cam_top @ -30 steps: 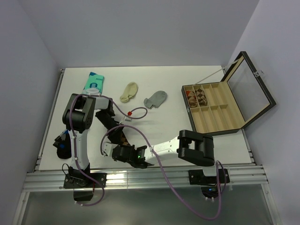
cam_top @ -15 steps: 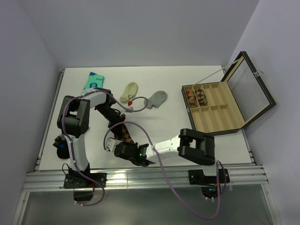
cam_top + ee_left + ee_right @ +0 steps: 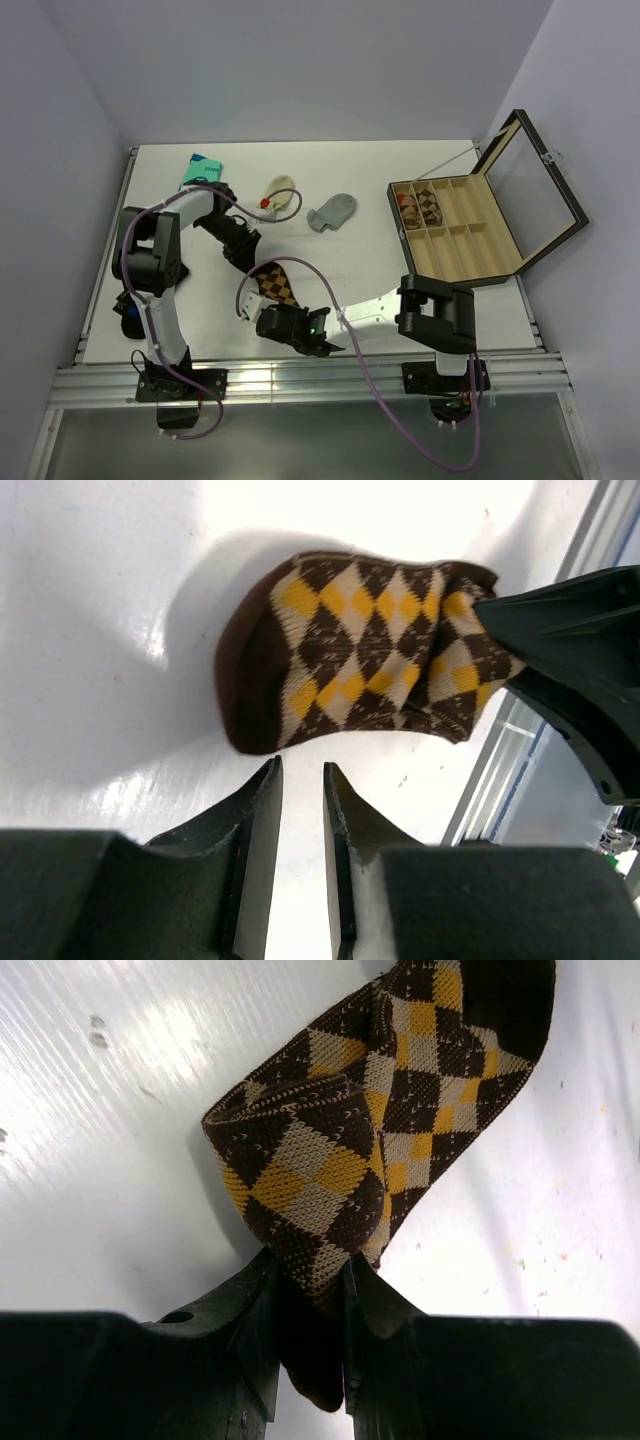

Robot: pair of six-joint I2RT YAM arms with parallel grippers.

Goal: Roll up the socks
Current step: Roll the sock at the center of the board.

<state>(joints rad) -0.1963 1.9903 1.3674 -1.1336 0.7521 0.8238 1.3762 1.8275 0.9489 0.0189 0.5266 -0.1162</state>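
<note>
The dark-brown argyle sock (image 3: 275,285) lies on the white table near the front, partly folded over itself. It also shows in the left wrist view (image 3: 370,650) and the right wrist view (image 3: 380,1140). My right gripper (image 3: 285,320) is shut on the sock's near end (image 3: 310,1270). My left gripper (image 3: 248,252) sits just beyond the sock's toe end, slightly open and empty (image 3: 302,775), with bare table between its fingers. The cream sock (image 3: 280,195) and the grey sock (image 3: 332,212) lie flat at the back middle.
A teal-and-white packet (image 3: 200,168) lies at the back left, partly under the left arm. An open compartment box (image 3: 470,235) stands at the right with rolled socks (image 3: 420,207) in two cells. A dark object (image 3: 130,315) sits at the left edge.
My left gripper has pulled back from the argyle sock toward the back, empty. The sock now lies uncovered, and my right gripper has shifted a little right with its end.
</note>
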